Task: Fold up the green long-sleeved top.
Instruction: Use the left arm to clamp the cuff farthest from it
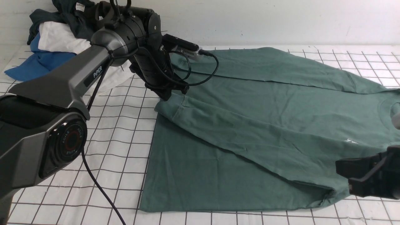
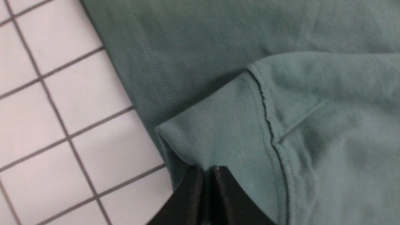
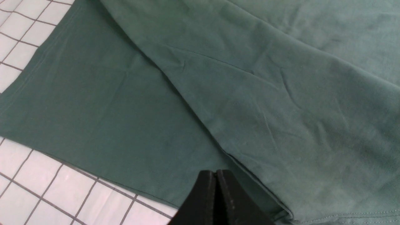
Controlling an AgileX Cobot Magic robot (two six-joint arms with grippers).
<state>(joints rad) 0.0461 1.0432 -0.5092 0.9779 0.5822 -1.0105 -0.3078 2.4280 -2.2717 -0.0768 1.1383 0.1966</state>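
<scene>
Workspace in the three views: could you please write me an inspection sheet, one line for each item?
surface: white table cover with dark grid lines, flat.
job's things: sage-green long-sleeved cotton top spread out, one sleeve folded across the body, ending in a ribbed cuff.
clutter: pile of blue, white and dark teal clothes at the far left corner.
grippers: left pincer shut, apparently pinching the ribbed cuff; right pincer shut, empty, over the top's near edge.
cables: black cable looped at the left wrist; another black cable runs down by the left arm's base.
surroundings: plain white wall; nothing else seen.
</scene>
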